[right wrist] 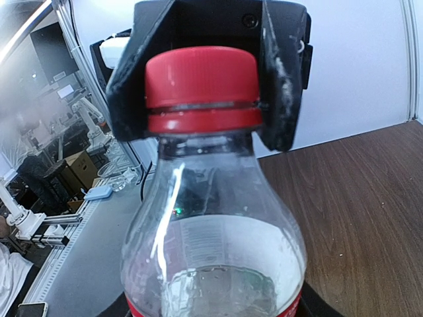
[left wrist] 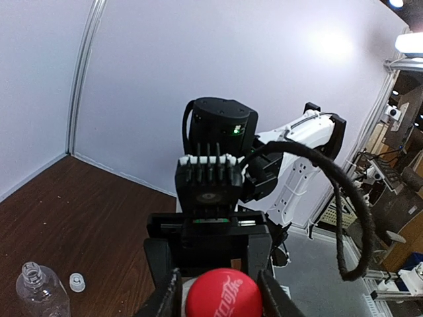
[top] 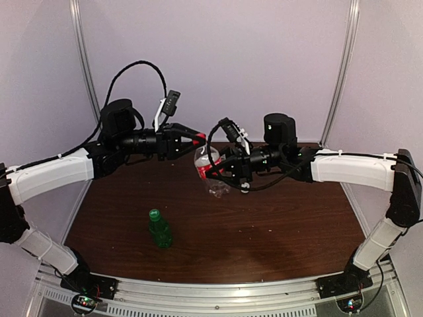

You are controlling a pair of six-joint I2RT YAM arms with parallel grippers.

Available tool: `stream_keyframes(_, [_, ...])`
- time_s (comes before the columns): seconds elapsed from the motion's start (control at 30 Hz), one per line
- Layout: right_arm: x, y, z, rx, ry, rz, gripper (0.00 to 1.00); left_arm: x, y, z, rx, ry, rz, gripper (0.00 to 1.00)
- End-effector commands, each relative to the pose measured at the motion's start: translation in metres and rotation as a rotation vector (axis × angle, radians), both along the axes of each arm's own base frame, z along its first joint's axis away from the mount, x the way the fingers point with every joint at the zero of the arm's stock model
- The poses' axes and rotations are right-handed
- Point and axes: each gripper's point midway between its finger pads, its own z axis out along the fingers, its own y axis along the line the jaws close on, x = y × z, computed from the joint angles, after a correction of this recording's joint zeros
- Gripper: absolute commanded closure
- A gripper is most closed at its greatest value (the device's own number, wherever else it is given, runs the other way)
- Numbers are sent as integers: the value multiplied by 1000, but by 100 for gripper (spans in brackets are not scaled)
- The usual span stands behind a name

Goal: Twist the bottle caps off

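My right gripper [top: 213, 168] is shut on the clear bottle with a red label [top: 203, 164] and holds it above the table, tilted toward the left arm. In the right wrist view the bottle [right wrist: 211, 224] fills the frame, and its red cap [right wrist: 200, 86] sits on the neck. My left gripper [top: 198, 140] is part open around that red cap [left wrist: 223, 294], with one finger on each side. The green bottle [top: 159, 229] stands near the front left with its green cap [top: 154, 214] on. The wider clear bottle [left wrist: 39, 290] stands open, with the white cap [left wrist: 77, 282] on the table beside it.
The brown table [top: 284, 224] is bounded by white walls at the back and sides and by a metal rail [top: 218, 290] at the near edge. The wider bottle also shows under the right gripper in the top view [top: 218, 188]. Cables loop above both wrists.
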Motion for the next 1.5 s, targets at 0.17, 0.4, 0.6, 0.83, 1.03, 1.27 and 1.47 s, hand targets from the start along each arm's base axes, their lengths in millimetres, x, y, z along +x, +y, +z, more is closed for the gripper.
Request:
stream_keyframes(0.17, [-7, -3, 12, 28, -46, 9, 63, -5, 0, 23, -57, -40, -20, 50])
stream_keyframes(0.4, [-7, -3, 12, 24, -51, 8, 63, -5, 2, 25, -59, -43, -9, 54])
stream_keyframes(0.6, [-5, -2, 7, 13, -52, 1, 64, -4, 1, 25, -61, -39, -13, 67])
stream_keyframes(0.83, [16, -2, 1, -41, -76, -127, 68, 12, 4, 27, -40, 8, 94, 97])
stream_keyframes(1.03, [40, -3, 3, -76, -145, -315, 69, 40, 13, 23, -3, 117, 332, 100])
stream_keyframes(1.27, [68, -6, -1, -147, -240, -582, 70, 53, 8, 19, 85, 116, 547, 100])
stream_keyframes(1.47, [67, -7, 0, -141, -257, -620, 69, 57, 8, 16, 99, 100, 583, 85])
